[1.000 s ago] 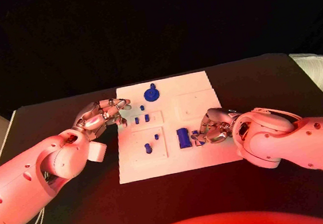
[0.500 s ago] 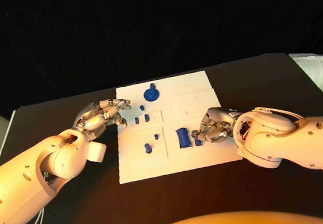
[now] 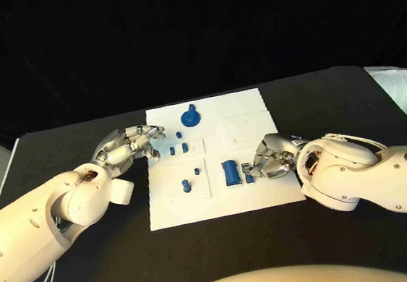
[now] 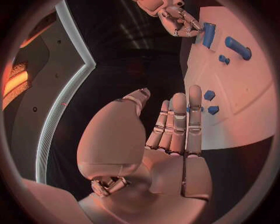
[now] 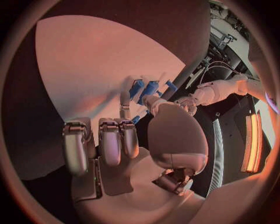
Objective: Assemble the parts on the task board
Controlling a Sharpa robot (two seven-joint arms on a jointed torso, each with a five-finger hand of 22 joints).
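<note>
Right hand [image 3: 267,160] at the board's [image 3: 225,203] near right, fingers curled round a small blue part [image 3: 249,176] beside the tall block [image 3: 231,172]; whether it is truly pinched, cannot tell. Parts look light, rigid, slick: pinch by the sides. Farther off, left hand [image 3: 127,146] at the board's left edge, fingers loosely extended, holding nothing.

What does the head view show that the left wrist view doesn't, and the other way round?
Head view alone: the whole task board from above, with the round blue part at its far edge, and both arms reaching in from either side.

Left wrist view alone: the left hand's palm side, fingers straight and close together with nothing in them, at the board's edge.

Both: the white board, the long blue block, small blue parts, and the right hand with its fingers curled down beside that block; whether it holds anything I cannot tell.
</note>
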